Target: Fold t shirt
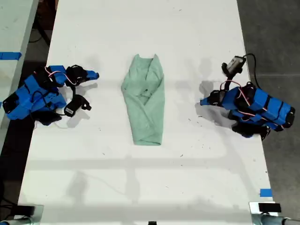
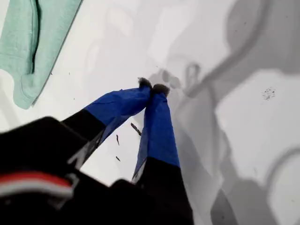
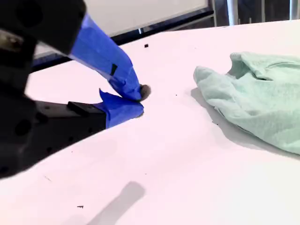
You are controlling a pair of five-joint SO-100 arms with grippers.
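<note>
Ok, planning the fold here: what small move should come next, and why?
Probably open my first gripper and ease it toward the near edge of the t shirt. Both it and my second gripper are shut on nothing, clear of the shirt, which lies in a long wrinkled bundle on the table.

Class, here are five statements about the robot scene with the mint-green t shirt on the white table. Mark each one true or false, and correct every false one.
1. The t shirt lies between the two arms in the exterior view. True.
2. My first gripper is clamped on the t shirt. False: its tips are together with nothing between them, apart from the fabric.
3. The t shirt is spread out flat with both sleeves showing. False: it is a wrinkled, elongated bundle.
4. My second gripper is shut and holds nothing. True.
5. The white table carries a second garment. False: only one shows.
</note>
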